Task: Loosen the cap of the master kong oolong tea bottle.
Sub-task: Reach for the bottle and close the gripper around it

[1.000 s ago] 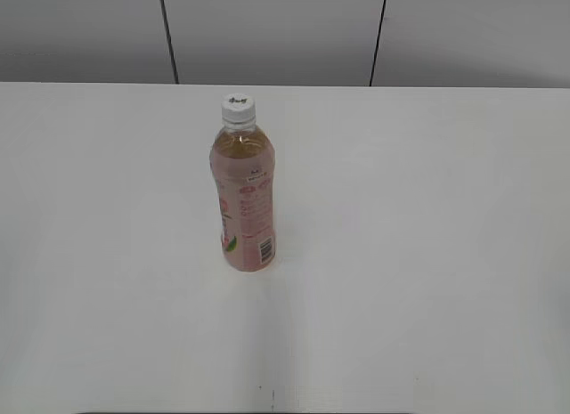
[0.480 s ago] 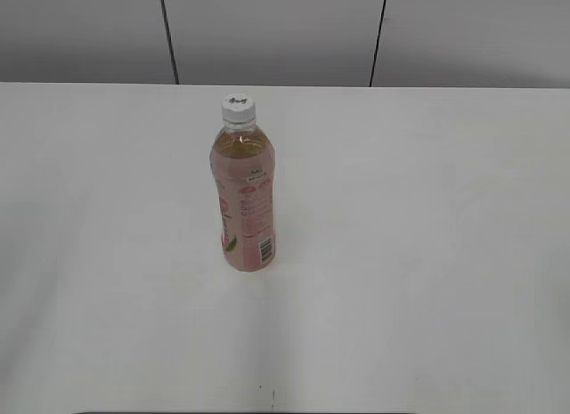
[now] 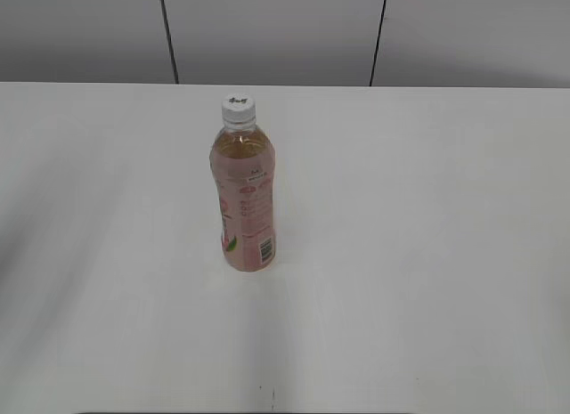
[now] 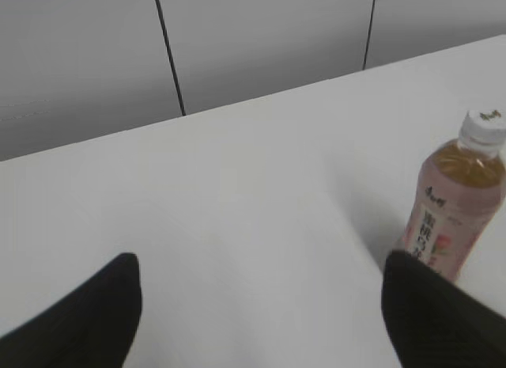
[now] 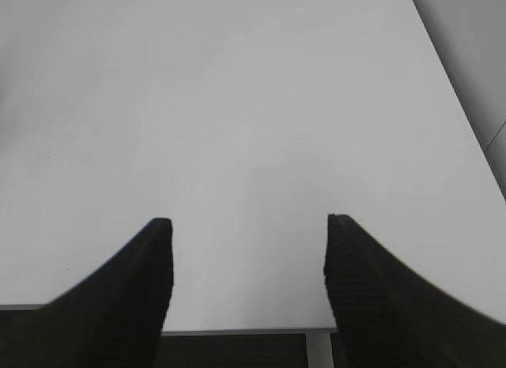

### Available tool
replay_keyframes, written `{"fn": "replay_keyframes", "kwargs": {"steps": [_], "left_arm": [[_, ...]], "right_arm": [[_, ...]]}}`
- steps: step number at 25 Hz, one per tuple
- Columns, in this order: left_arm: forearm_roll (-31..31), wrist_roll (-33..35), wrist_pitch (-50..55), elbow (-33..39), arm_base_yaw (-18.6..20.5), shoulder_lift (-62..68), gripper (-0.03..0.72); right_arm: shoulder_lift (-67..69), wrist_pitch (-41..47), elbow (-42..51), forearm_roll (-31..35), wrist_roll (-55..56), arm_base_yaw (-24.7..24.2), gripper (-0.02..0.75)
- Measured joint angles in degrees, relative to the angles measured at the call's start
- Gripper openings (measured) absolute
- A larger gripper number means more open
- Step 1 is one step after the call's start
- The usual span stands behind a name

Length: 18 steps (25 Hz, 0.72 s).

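Note:
The master kong oolong tea bottle (image 3: 245, 205) stands upright on the white table, left of centre in the exterior view. Its white cap (image 3: 238, 107) with a small dark mark sits on the neck. The left wrist view shows the bottle (image 4: 455, 206) at the far right with its cap (image 4: 484, 127) on. My left gripper (image 4: 261, 265) is open and empty; its right finger overlaps the bottle's base in that view. My right gripper (image 5: 247, 221) is open and empty over the table's near edge. Neither gripper shows in the exterior view.
The white table (image 3: 427, 254) ends at a grey panelled wall (image 3: 267, 31) behind. In the right wrist view the table's front edge (image 5: 237, 330) and a white leg (image 5: 319, 350) show below the fingers.
The bottle and cap have not moved. A faint shadow has crept onto the table's left side in the exterior view.

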Motion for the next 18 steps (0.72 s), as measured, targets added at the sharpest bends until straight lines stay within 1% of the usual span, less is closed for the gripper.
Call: {"fn": "replay_keyframes", "kwargs": {"steps": [2,4,6,7,11,18], "left_arm": [[-3.72,2.87,-3.58,0.0,0.0,2.21,0.561],[-7.11,7.29,-6.27,0.0,0.0,4.1,0.561],[-9.5,11.65,-8.08,0.37,0.0,6.2,0.561],[-10.27,12.78,-8.55,0.68,0.0,7.14,0.561],[-11.19,14.39,-9.25,0.97,0.0,11.85,0.561],[-12.32,14.67,-10.35,0.97,-0.06,11.85,0.557]], "right_arm": [[0.0,0.0,0.0,0.0,0.0,0.0,0.458],[0.0,0.0,0.0,0.0,0.0,0.0,0.458],[0.0,0.0,0.0,0.0,0.0,0.0,0.458],[0.0,0.0,0.0,0.0,0.0,0.0,0.458],[0.0,0.0,0.0,0.0,0.0,0.0,0.458],[0.0,0.0,0.0,0.0,0.0,0.0,0.458]]}}
